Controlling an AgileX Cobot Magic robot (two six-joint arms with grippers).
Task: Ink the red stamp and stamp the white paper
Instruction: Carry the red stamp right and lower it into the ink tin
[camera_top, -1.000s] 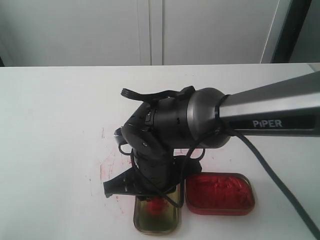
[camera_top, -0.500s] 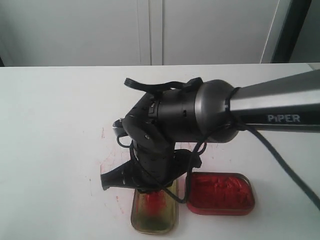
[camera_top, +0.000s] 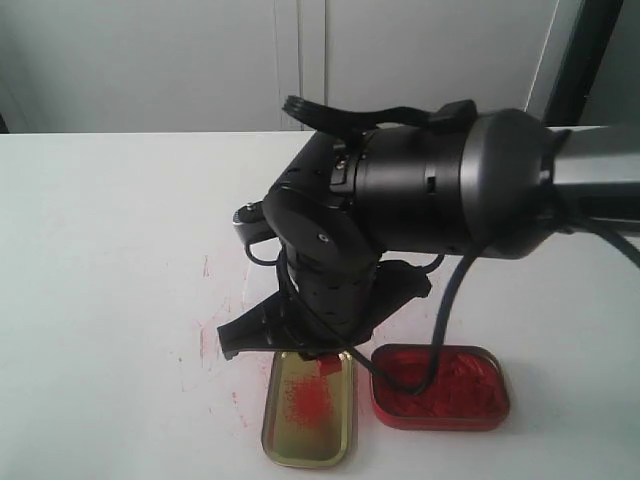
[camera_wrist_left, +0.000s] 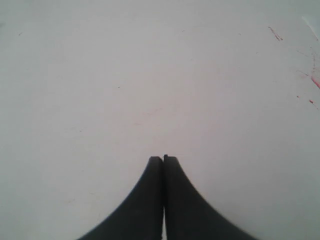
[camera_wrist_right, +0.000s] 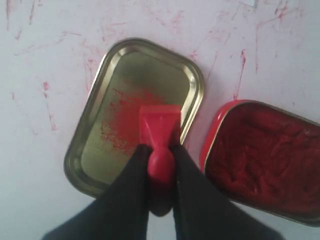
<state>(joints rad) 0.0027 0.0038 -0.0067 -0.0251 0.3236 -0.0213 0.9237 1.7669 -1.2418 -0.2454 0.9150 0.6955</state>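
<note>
The right gripper (camera_wrist_right: 160, 150) points down, its two dark fingers (camera_wrist_right: 135, 170) pinching the stamp (camera_wrist_right: 159, 122) by its rounded handle, with the square base poking out past the fingertips. The stamp hangs over the lid (camera_wrist_right: 100, 100), on the side nearest the tin (camera_wrist_right: 265, 155), right by the lid's red smudge (camera_wrist_right: 122, 122). I cannot tell whether the base touches the metal. Lid and tin sit just beside each other on the table (camera_top: 120, 250), which is streaked with thin red smears (camera_wrist_right: 242, 60) around them. The left gripper (camera_wrist_left: 163, 159) has its fingers pressed together with nothing between them, over plain table with a few red flecks nearby. By my count: one stamp, one lid, one tin, two grippers.
</note>
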